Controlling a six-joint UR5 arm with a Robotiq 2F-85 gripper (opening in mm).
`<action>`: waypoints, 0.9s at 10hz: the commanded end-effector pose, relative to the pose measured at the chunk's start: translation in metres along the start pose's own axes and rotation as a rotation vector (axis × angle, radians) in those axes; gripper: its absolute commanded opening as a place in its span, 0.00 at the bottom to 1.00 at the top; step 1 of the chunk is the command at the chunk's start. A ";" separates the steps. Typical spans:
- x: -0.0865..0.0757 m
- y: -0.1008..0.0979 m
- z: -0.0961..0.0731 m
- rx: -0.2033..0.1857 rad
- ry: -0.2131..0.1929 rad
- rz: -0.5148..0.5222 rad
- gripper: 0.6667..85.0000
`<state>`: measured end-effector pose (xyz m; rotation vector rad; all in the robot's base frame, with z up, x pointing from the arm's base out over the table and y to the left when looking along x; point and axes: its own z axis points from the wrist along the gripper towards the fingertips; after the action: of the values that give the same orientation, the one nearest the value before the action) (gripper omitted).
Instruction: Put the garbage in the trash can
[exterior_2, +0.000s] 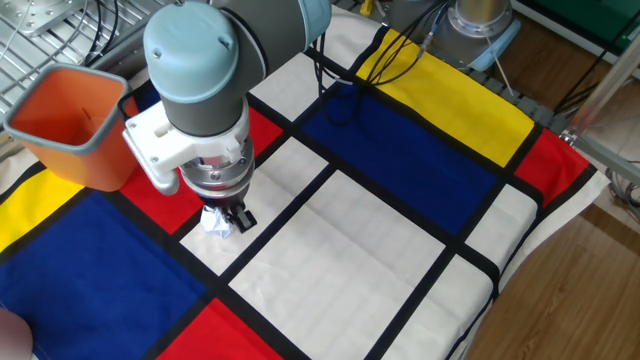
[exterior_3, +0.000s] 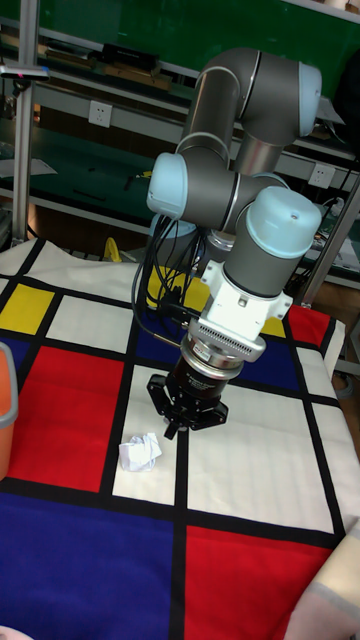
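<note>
The garbage (exterior_3: 139, 452) lies on the cloth just beside the end effector (exterior_3: 178, 424) — free, ungrasped — finger spread unclear

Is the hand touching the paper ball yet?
Apart. The tall fixed view shows the hand beside the paper ball with a strip of white cloth between them; in the fixed view the two overlap, so it cannot settle this.

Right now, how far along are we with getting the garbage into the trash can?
Early stage. Done: the arm has brought the tool down close beside the garbage, which lies on a white square of the cloth. In hand: the approach for a grasp; the paper ball is not gripped, sitting apart from the tool in the tall view. Left: grasp it, lift it, carry it to the orange trash can and drop it in.
</note>
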<state>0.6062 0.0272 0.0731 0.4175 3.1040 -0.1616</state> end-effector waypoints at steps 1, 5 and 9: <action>0.001 0.001 -0.001 -0.008 0.004 0.005 0.00; 0.001 0.000 -0.001 -0.002 0.007 0.001 0.00; 0.002 -0.002 -0.001 0.003 0.009 -0.001 0.00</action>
<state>0.6042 0.0249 0.0733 0.4109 3.1108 -0.1774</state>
